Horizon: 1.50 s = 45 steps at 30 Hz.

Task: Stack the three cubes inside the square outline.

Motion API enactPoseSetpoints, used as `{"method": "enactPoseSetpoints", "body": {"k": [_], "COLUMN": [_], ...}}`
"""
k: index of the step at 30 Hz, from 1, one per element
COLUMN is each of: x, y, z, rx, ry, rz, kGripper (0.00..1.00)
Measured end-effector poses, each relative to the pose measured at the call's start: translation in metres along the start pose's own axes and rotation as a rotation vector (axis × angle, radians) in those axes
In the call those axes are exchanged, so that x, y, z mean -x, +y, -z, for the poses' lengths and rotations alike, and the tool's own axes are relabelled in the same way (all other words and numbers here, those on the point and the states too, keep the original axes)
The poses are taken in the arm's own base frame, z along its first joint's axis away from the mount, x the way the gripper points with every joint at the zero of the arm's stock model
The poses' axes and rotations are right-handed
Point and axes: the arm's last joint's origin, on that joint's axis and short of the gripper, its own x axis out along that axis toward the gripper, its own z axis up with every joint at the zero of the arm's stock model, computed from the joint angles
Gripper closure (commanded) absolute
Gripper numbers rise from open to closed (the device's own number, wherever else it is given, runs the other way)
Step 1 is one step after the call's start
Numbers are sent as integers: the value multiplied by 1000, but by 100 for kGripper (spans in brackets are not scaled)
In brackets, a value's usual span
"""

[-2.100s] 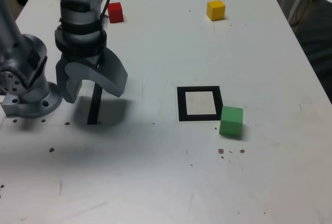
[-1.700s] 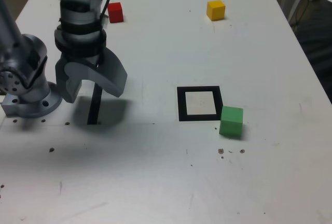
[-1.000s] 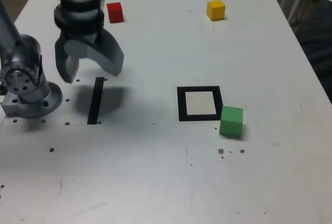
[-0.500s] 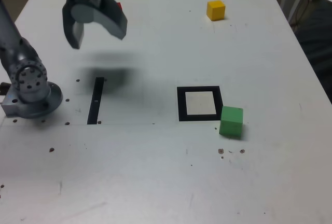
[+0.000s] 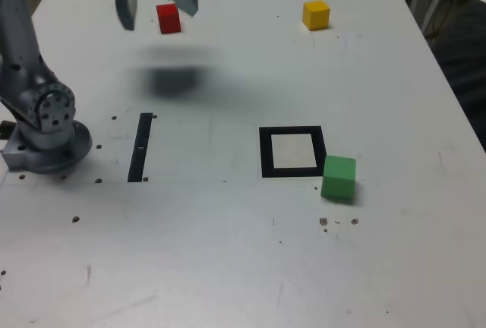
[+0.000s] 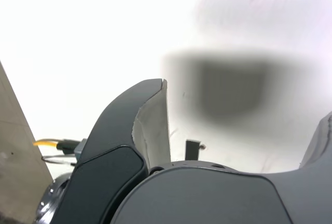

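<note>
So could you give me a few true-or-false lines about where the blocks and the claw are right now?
1. The green cube sits inside the square outline. False: it sits just outside, at a corner.
2. The gripper is open and holds nothing. True.
3. The yellow cube is stacked on the red cube. False: they stand apart on the table.
4. The gripper hangs near the red cube. True.

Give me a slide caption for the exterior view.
Open tool near the red cube; square outline empty.
</note>
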Motion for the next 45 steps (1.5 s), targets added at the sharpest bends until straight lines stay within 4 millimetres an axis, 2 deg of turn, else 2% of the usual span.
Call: {"method": "enactPoseSetpoints", "body": {"k": [8,12,20,26,32,41,45], "x": [7,9,0,1,-8,-17,-23], "y": [29,34,47,56,70,93,106], "z": [-6,-8,-20,-20,-24,-20,-12], "rx": [19,19,-16,-19,-12,39,80], "ry": [-21,-22,21,0,-12,-15,-1], "rz": [-12,-12,34,64,72,60,42], "kGripper": [1,1,0,0,0,0,1]}}
